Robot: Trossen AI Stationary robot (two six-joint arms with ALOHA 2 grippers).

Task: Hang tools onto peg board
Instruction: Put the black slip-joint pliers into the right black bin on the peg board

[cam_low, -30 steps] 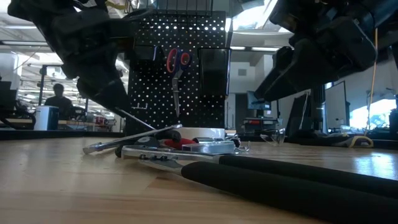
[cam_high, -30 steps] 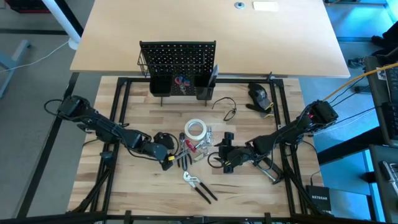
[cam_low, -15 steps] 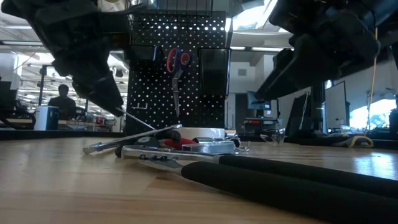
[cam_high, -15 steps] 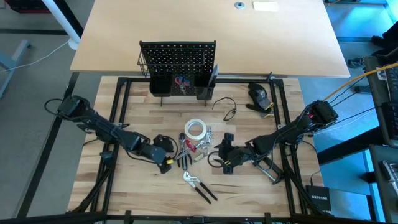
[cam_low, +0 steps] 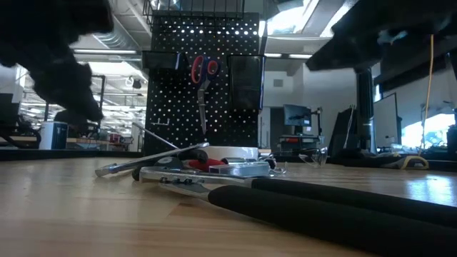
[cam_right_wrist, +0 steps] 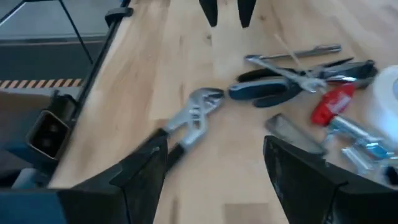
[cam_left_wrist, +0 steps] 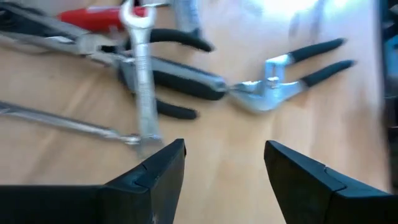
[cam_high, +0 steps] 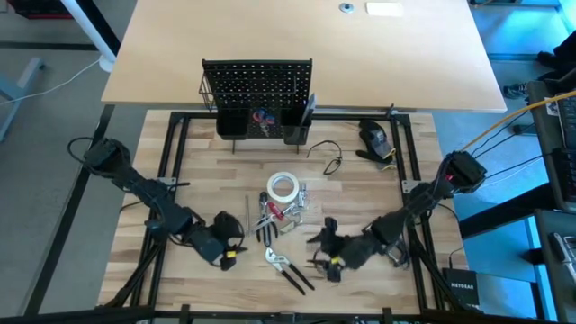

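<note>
The peg board [cam_high: 257, 88] stands upright at the table's far side, with red-handled scissors [cam_low: 204, 71] hanging on it. A heap of tools [cam_high: 281, 212] lies mid-table beside a white tape roll [cam_high: 283, 187]. Black-handled pliers [cam_high: 288, 268] lie apart, nearer the front edge. My left gripper [cam_high: 229, 255] is open to the left of the pliers, and its wrist view shows them [cam_left_wrist: 273, 87] ahead of the fingers. My right gripper [cam_high: 326, 261] is open to their right, the pliers' jaw [cam_right_wrist: 199, 109] lying ahead of it. Neither touches anything.
A bulky black device with a yellow mark [cam_high: 376, 139] and a dark cable loop [cam_high: 329, 158] lie at the far right. Black frame rails [cam_high: 171, 171] border the wooden top. A wrench [cam_left_wrist: 142, 81] and a red-handled tool [cam_right_wrist: 333, 99] lie in the heap.
Both grippers have swung toward the table's near edge, away from the heap, and now flank the black-handled pliers. My right gripper has also rolled about its pointing line. Both stay open. The tools have not moved.
</note>
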